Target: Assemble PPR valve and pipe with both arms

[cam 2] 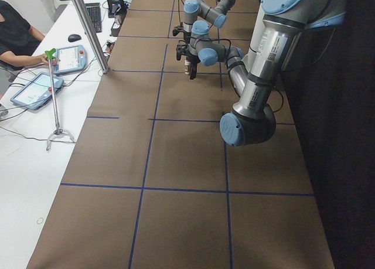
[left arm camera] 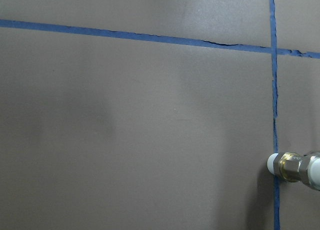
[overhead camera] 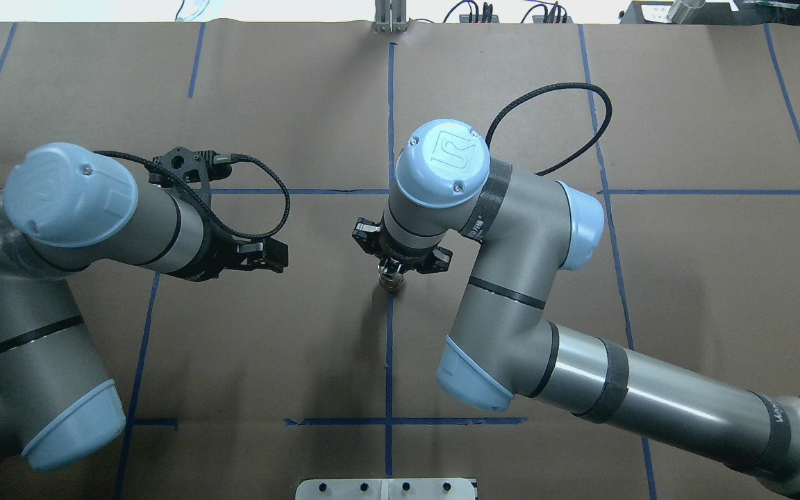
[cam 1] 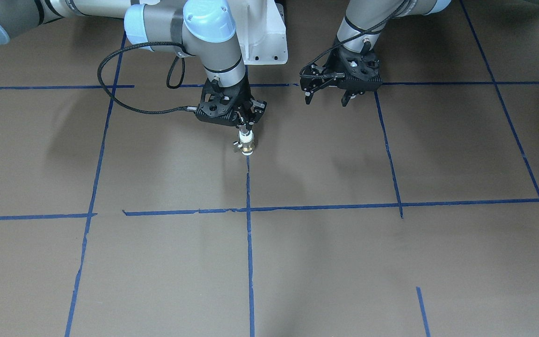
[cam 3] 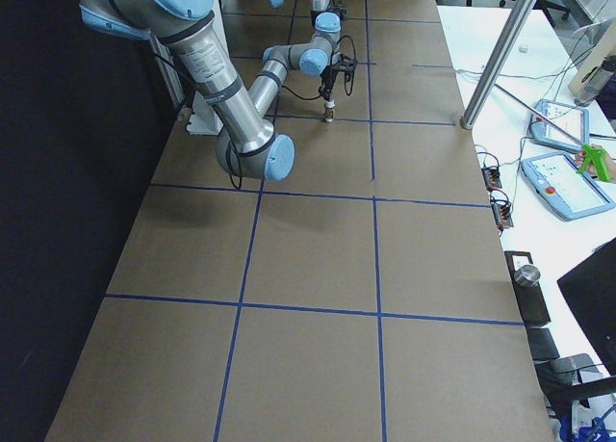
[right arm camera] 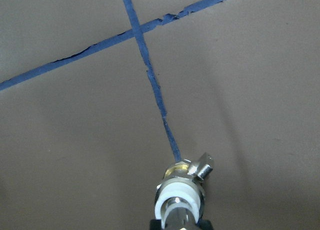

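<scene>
The PPR valve [cam 1: 247, 144], with white collar, brass body and small side stub, stands upright under my right gripper [cam 1: 246, 125] on or just over a blue tape line. It also shows in the overhead view [overhead camera: 392, 281], the right wrist view [right arm camera: 181, 187] and at the right edge of the left wrist view [left arm camera: 295, 169]. The silver pipe [right arm camera: 177, 217] sits in the valve's white collar, and the right gripper is opening around it. My left gripper [cam 1: 327, 97] is open and empty, off to the side of the valve and above the table [overhead camera: 282, 257].
The table is covered in brown paper [cam 1: 325, 262] with a grid of blue tape lines [cam 1: 249, 234]. The robot's white base [cam 1: 265, 42] stands behind the grippers. Tablets and cables [cam 3: 563, 177] lie on the side bench beyond the table edge.
</scene>
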